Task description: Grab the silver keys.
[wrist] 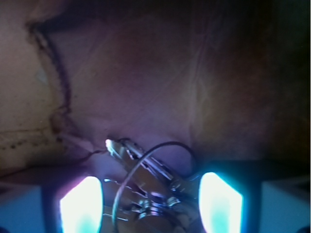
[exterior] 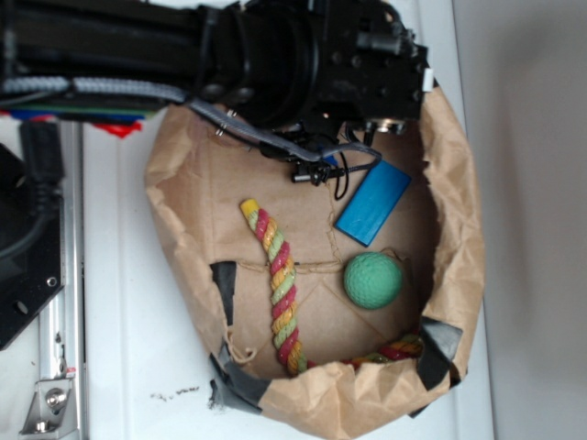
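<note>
I am hanging over the top edge of the brown paper bag (exterior: 303, 385), which is lying open like a shallow tray, and my gripper (wrist: 151, 204) is standing apart, with one glowing pad (wrist: 81, 206) on each side of the silver keys (wrist: 150, 179). The keys are resting on the paper floor near that top edge, directly under me, so the outside camera is showing only a dark bit of them (exterior: 316, 170) below my arm. Their thin ring is lying across the bunch. I am keeping my jaws wide because the bunch is spreading flat and needs room. The wrist view is dim, so I think the pads are not touching metal yet. The blue block (exterior: 373, 203) is lying just beside the keys, while the green ball (exterior: 372, 280) and the coloured rope (exterior: 275, 284) are lying further toward the bottom edge.
</note>
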Controlling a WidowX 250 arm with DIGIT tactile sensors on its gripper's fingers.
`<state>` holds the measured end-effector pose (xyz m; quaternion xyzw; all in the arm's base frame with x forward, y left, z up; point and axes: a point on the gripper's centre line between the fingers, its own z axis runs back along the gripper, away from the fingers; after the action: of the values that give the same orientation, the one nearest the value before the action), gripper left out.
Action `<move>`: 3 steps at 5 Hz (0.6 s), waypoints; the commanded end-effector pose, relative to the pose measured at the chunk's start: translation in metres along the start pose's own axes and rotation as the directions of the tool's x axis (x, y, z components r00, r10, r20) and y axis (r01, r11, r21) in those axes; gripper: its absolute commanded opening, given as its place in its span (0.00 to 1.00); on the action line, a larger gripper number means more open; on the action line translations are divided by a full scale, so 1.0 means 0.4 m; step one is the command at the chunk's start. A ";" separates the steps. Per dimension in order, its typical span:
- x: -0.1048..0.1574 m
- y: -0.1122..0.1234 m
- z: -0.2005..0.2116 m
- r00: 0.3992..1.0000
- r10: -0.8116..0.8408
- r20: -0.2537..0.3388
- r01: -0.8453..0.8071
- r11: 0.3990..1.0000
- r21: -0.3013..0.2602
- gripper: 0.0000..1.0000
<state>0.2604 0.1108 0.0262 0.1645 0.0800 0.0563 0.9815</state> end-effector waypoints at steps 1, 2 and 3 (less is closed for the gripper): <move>0.016 0.018 0.029 0.996 0.057 0.075 -0.057 0.998 -0.004 0.00; 0.016 0.018 0.032 0.995 0.053 0.083 -0.051 0.999 -0.017 0.00; 0.019 0.017 0.034 0.995 0.050 0.091 -0.048 0.999 -0.026 0.00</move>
<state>0.2637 0.1074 0.0236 0.1539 0.0612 0.0586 0.9844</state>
